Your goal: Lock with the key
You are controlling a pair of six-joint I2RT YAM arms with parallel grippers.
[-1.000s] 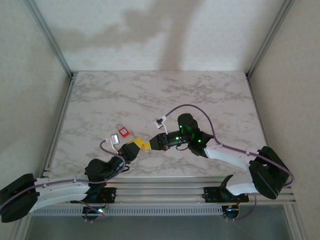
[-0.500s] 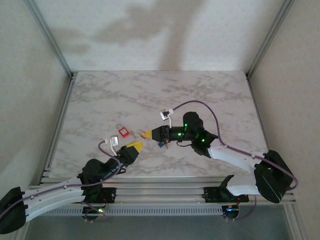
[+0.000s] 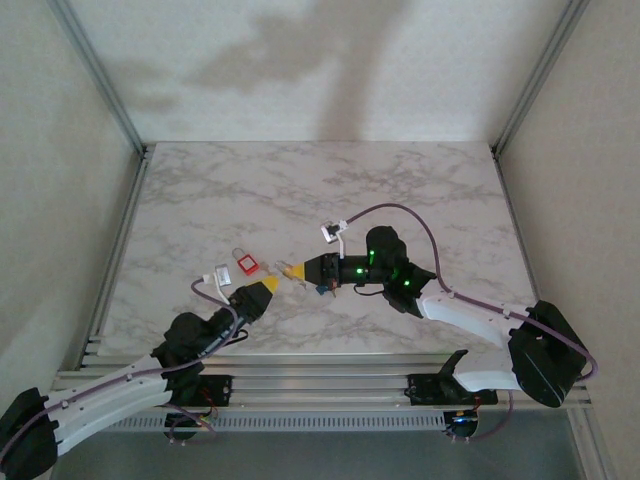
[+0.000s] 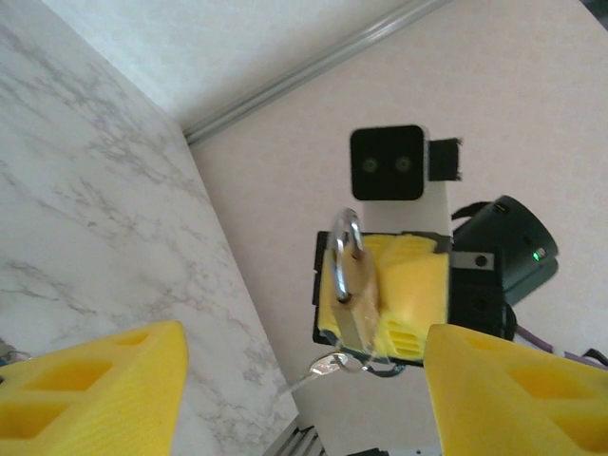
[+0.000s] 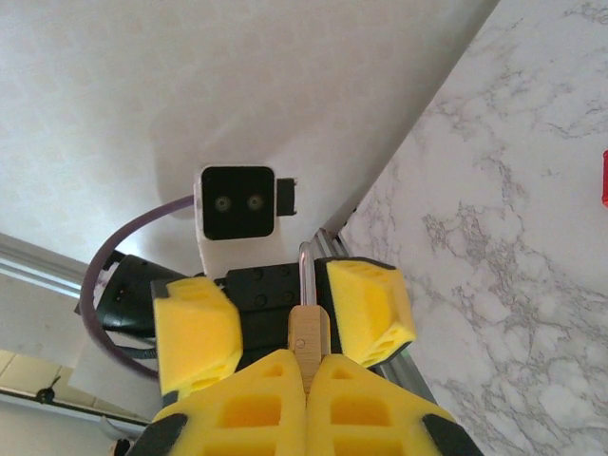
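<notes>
L claw (image 3: 267, 286) wider; padlock (image 4: 353, 299) shackle-first leftward

White-and-grey marbled table top (image 3: 400, 190), seen from above; a small red padlock (image 3: 246, 265) with a silver shackle lies on it towards the near left, free of contact. Aluminium frame posts (image 3: 95, 70) rise at the far corners; grooved aluminium rails (image 3: 330, 370) run along the near edge. Plain white back wall (image 3: 200, 40) carrying a broad soft shadow (image 3: 335, 70).

Yellow fingers (image 4: 104, 380), white arms (image 3: 470, 315), purple cables (image 3: 385, 207)
</notes>
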